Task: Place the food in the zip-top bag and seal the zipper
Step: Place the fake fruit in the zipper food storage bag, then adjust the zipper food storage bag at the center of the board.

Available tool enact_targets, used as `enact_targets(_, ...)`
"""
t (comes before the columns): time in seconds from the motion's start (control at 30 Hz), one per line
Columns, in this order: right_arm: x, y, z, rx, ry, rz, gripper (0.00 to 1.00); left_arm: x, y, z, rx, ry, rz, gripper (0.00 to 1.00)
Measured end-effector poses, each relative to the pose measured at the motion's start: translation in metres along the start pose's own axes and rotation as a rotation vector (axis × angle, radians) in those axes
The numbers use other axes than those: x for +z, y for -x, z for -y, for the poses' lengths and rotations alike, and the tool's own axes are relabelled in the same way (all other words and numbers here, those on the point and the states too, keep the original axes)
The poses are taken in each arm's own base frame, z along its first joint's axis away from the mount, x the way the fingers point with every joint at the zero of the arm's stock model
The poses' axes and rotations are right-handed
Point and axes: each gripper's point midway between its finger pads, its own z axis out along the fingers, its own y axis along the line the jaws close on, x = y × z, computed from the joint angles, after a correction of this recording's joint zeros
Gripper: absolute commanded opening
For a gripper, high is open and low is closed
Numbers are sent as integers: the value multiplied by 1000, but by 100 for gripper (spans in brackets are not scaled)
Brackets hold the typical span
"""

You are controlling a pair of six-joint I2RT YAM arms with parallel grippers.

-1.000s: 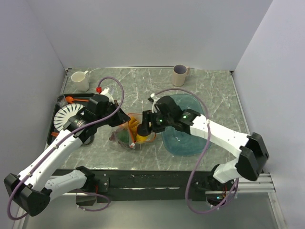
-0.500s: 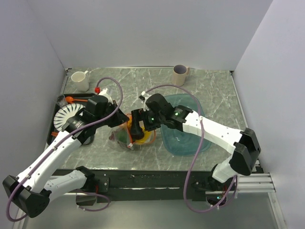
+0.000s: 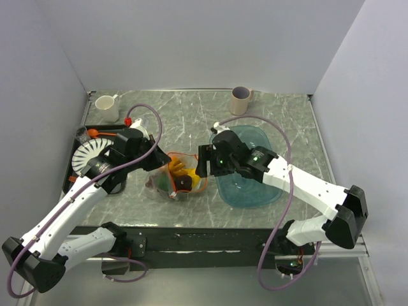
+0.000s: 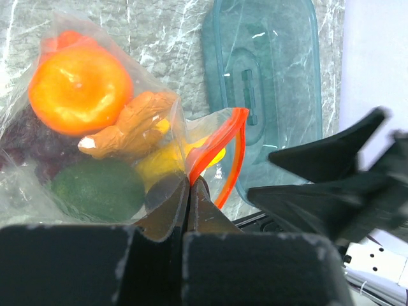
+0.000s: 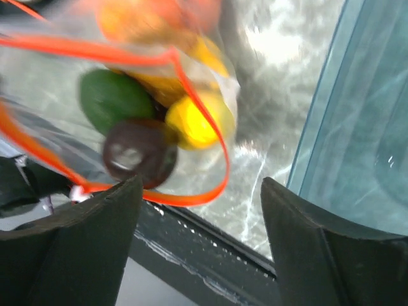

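Drawing back toward the right of the overhead frame, our right arm (image 3: 299, 182) is leaving the bag mouth it was reaching into half a second ago. Our left arm (image 3: 76, 204) is staying put at centre left. The teal tray (image 3: 255, 191) is sitting right of centre, and we are spotting no loose fruit in it.

The right gripper (image 3: 201, 167) is now hanging at the tray's left edge, its fingers spread wide and empty. The left gripper (image 4: 189, 191) is clenched on the plastic of the zip-top bag (image 4: 143, 76) just under the orange-red strip, propping the mouth up.

The bag is lying in the middle of the overhead frame, between the two grippers and just left of the tray. Inside it the food is piling up: an orange (image 4: 80, 89), a green fruit (image 4: 99, 188), and a dark round piece (image 5: 139, 153) resting right in the mouth. We are judging that the right gripper has just dropped this last piece in.

The zipper (image 5: 210, 127) is looping wide open, so we are reckoning the filling is close to done and the sealing is not yet started.
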Motion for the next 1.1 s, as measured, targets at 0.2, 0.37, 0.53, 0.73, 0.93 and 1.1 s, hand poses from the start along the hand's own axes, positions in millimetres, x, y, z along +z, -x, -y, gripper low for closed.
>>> enact_targets(0.2, 15, -34, 14, 42, -23, -94, 57, 0, 0, 0, 0, 0, -1, 1)
enact_targets(0.37, 23, -39, 11, 53, -6, -117, 51, 0, 0, 0, 0, 1, -1, 1)
enact_targets(0.53, 40, -49, 14, 57, -26, -163, 45, 0, 0, 0, 0, 1, -2, 1)
enact_targets(0.73, 48, -56, 13, 88, -22, -189, 0, 0, 0, 0, 0, 2, -2, 2)
enact_targets(0.93, 31, -38, -13, 112, 100, -133, 0, 1, -1, -1, 17, 5, -8, 1)
enact_targets(1.1, 6, 2, -47, 106, 213, -30, 0, 9, 5, 9, 79, 4, -51, 1)
